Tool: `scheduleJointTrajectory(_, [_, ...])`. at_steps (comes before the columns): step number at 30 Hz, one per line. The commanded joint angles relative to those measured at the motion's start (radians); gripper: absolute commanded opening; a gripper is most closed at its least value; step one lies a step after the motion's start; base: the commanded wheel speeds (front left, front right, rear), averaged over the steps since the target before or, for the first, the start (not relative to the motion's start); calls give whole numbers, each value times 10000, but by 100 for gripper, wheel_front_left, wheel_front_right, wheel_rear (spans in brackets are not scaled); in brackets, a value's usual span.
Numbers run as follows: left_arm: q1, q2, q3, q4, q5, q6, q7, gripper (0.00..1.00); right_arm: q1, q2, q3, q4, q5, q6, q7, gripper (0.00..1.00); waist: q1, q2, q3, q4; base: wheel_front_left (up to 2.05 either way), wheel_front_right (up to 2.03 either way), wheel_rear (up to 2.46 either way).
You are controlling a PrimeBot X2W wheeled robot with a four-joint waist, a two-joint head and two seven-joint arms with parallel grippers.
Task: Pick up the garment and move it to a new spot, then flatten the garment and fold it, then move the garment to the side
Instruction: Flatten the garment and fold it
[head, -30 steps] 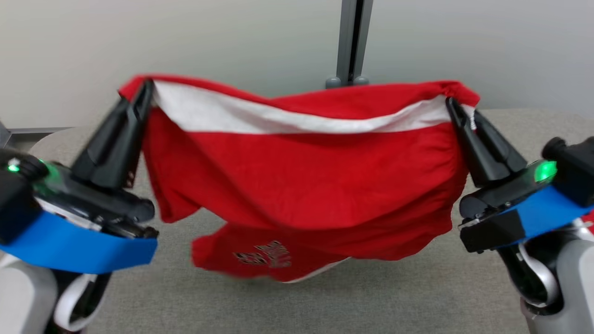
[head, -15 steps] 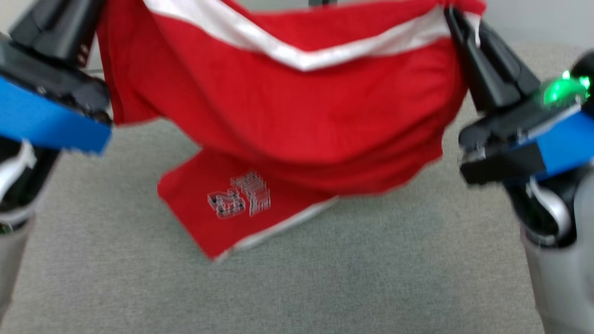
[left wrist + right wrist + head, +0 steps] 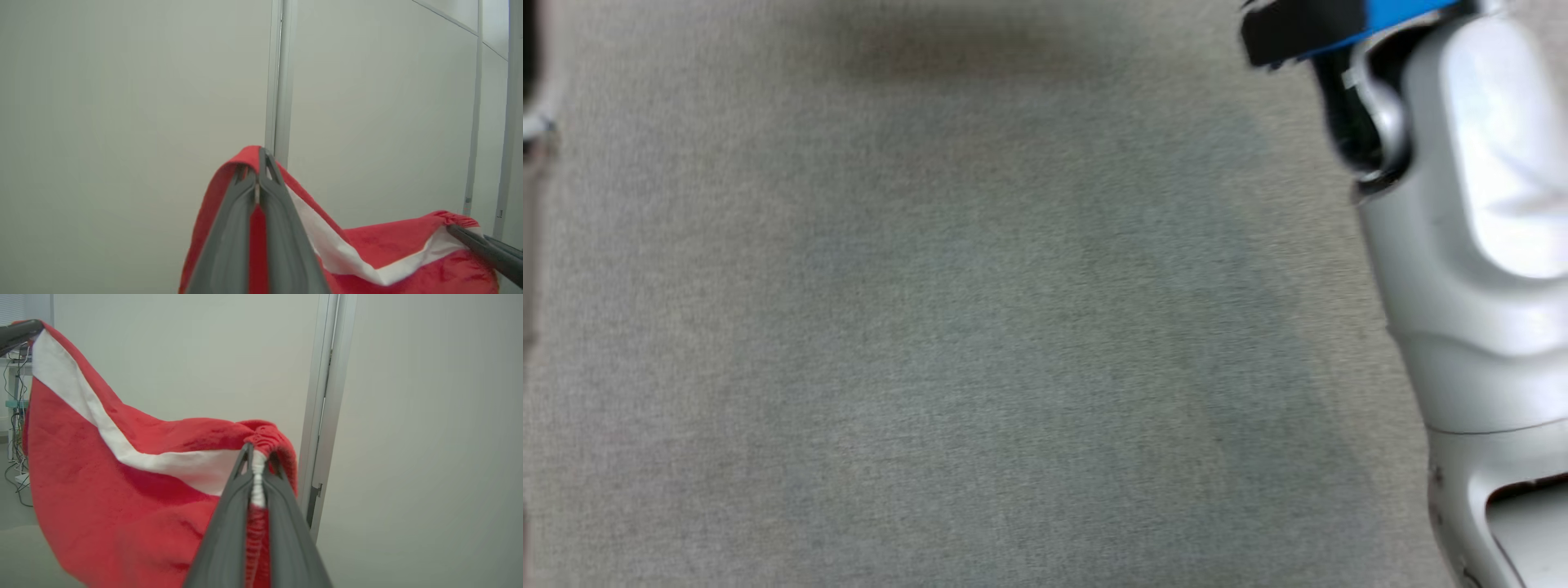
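The garment [image 3: 388, 249] is red cloth with a white band, stretched in the air between both grippers in front of a pale wall. In the left wrist view my left gripper [image 3: 261, 157] is shut on one red corner of it. The right gripper's dark fingers [image 3: 486, 249] pinch the far corner at the lower right of that view. In the right wrist view the garment [image 3: 102, 490] sags to the left. There my right gripper [image 3: 256, 451] is shut on its bunched edge, and the left gripper's fingers [image 3: 18, 332] hold the top left corner.
The head view looks down on the grey cloth-covered table [image 3: 931, 327], with my pale right forearm [image 3: 1478, 245] along the right edge. Behind the garment stands a wall with a metal post [image 3: 327, 396]. A desk with cables [image 3: 14, 396] is at the far left.
The whole head picture has shifted downward, so the camera has moved. The garment and both grippers have slid out over its top edge. Both grips look unchanged.
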Motion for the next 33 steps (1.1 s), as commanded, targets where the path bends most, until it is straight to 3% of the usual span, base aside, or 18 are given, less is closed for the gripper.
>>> scheduleJointTrajectory(1, [244,-67,-356,160,-86,-63,-333,0,-39,66,232,502,-7,1,-264,0,-3,0,370,325,0,0,0])
scheduleJointTrajectory(6, [1296,-70,-1425,430,-541,-51,-1375,0,596,47,688,1922,66,1,-861,0,-3,0,595,602,0,0,0])
scheduleJointTrajectory(11, [2662,184,-1781,-104,-921,-52,-1819,0,1641,-129,930,1975,314,1,-1082,0,-3,0,480,720,0,0,0])
scheduleJointTrajectory(17, [4748,206,-739,-1400,-755,-53,-1877,0,3564,-337,639,182,834,1,-1089,0,-3,0,-27,767,0,0,0])
scheduleJointTrajectory(29, [9196,-57,525,-4382,660,-51,-1885,0,7634,-722,499,-3260,1151,1,-1086,0,-3,0,-2014,639,0,0,0])
scheduleJointTrajectory(33, [10628,173,738,-5593,922,222,-1885,0,9259,-647,364,-4213,1342,1,-854,0,-3,0,-2472,516,0,0,0])
